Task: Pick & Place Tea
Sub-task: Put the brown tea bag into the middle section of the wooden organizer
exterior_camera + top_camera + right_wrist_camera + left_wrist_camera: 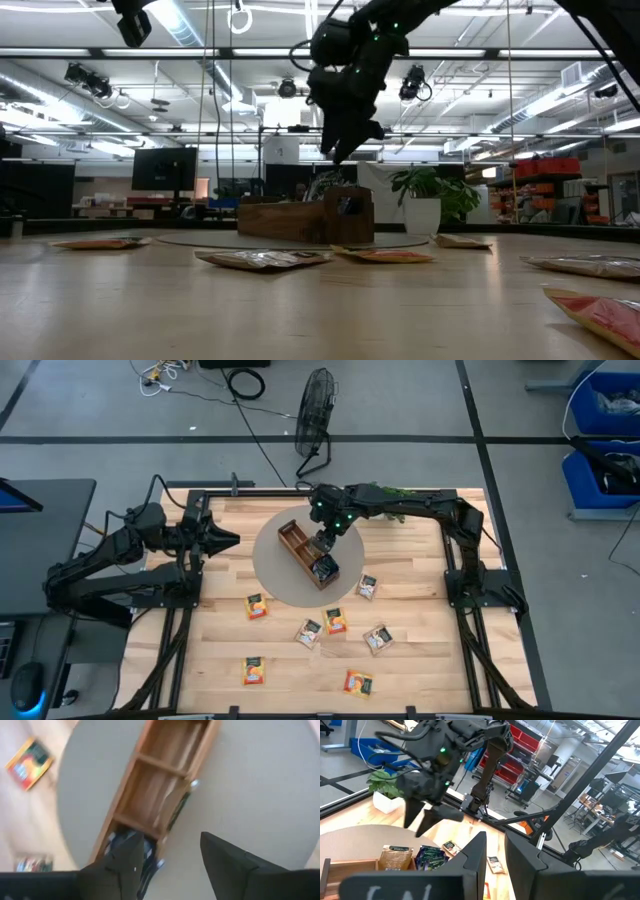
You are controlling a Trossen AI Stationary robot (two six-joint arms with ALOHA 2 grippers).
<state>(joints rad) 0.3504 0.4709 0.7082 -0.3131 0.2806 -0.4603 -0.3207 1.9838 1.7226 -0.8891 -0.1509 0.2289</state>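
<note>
Fingers spread and empty, the right gripper hung above the wooden tray, whose end compartment held dark sachets. Seven more sachets lay loose on the table. Next, seemingly, another pickup. The left gripper waited beside the mat, fingers apart.
</note>
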